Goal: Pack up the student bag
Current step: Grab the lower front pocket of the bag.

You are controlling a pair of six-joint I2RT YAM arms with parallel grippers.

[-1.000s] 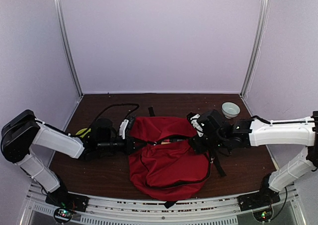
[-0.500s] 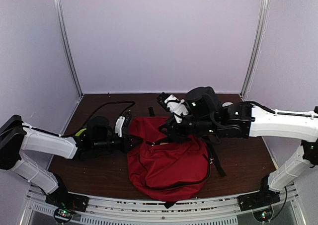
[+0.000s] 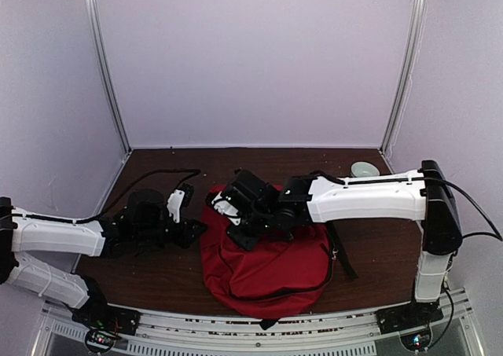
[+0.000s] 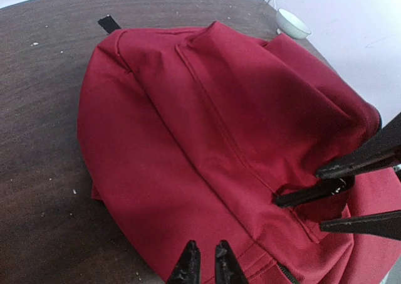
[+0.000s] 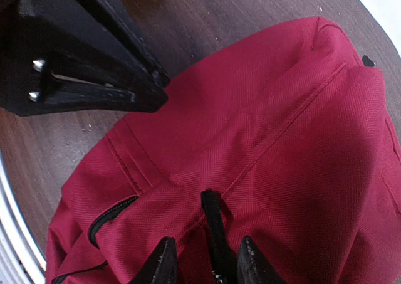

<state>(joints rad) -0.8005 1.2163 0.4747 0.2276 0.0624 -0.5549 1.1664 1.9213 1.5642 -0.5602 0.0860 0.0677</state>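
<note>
Your left claw [image 4: 205, 262] hangs barely parted, empty, at the backpack's [image 3: 267, 271] left edge, mid-bench [image 3: 149, 266]. Your right claw [image 5: 207, 241] straddles a black zip pull [image 5: 212, 214]; whether it pinches, you cannot tell. Likely working the zip: clamp firmly, then draw along the track.

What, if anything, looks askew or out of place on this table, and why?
The red backpack lies slumped and rumpled, its zipper partly open, and a black strap trails loose on its right. A small white bowl sits alone in the far right corner. Nothing looks spilled or damaged.
</note>
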